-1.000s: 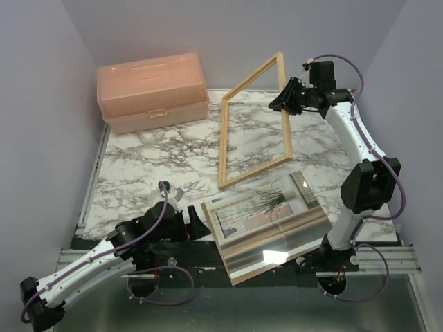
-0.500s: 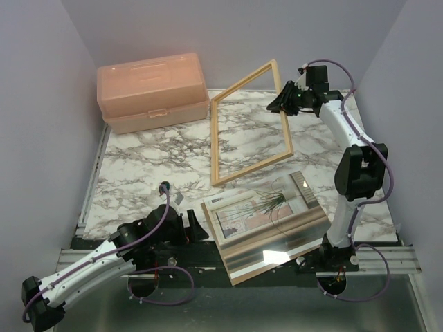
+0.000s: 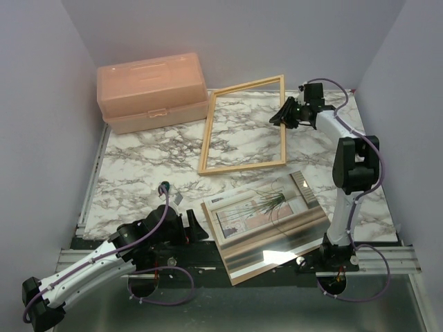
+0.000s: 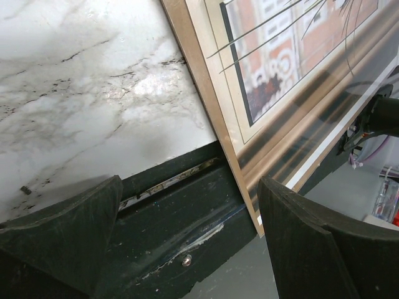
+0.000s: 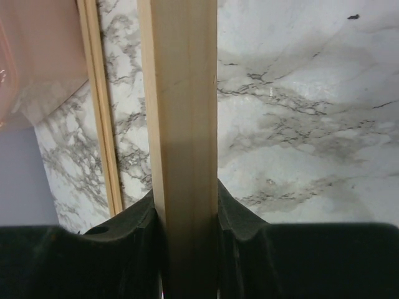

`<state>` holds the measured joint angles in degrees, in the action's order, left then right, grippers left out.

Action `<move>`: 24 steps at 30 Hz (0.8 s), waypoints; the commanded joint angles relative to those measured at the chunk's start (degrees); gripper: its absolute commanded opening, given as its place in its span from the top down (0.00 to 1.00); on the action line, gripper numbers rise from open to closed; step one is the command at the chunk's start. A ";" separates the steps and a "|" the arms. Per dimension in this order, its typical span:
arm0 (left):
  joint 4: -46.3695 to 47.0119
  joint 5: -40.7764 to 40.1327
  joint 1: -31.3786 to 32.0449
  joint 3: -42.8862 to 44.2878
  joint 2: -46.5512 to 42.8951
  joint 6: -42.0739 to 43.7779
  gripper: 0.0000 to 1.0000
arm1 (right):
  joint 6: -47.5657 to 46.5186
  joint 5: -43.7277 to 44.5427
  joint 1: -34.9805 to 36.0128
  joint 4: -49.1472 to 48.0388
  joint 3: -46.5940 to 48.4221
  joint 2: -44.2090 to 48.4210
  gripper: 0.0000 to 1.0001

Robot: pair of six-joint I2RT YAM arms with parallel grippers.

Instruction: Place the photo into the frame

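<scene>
Barely begun, nothing framed yet. Pinching the frame (image 3: 242,167) by its right bar with the right fingers (image 5: 240,218), that side held up off the counter (image 3: 152,166) beside the toolbox (image 3: 152,90). Holding the left fingers (image 4: 68,218) spread wide and empty just beside the photo (image 3: 252,207), face up on the backing board (image 3: 232,267). Left to do: joining photo and frame.

Plain pale-lilac back wall (image 3: 235,34), left wall (image 3: 34,138) and right wall (image 3: 415,104) close on three sides around a table (image 3: 138,173) topped in white marble with grey veining, evenly and softly lit, an aluminium rail (image 3: 387,259) along its near edge, dull grey floor (image 3: 277,311) below.
</scene>
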<state>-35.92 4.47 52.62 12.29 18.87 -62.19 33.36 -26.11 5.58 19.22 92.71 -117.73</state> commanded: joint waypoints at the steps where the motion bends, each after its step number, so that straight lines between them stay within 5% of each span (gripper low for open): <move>1: 0.77 -1.10 -0.06 -0.60 -0.16 -0.56 0.08 | -2.44 6.50 -0.48 -0.56 0.01 -3.91 0.67; 11: 1.23 -0.82 -0.06 -0.45 0.70 -0.69 0.08 | -6.93 10.13 -0.75 3.88 7.25 -10.18 0.39; 20: 1.80 -0.60 -0.06 -0.25 1.06 -0.93 0.08 | -9.83 20.36 -0.75 5.48 4.52 -4.21 0.08; 24: 2.50 -0.46 -0.07 -0.25 1.16 -1.00 0.08 | -10.53 24.25 -0.58 6.36 -0.05 0.12 0.06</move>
<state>-35.05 4.49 52.62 12.29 19.68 -62.61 24.88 -9.08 5.08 23.49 96.16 -123.85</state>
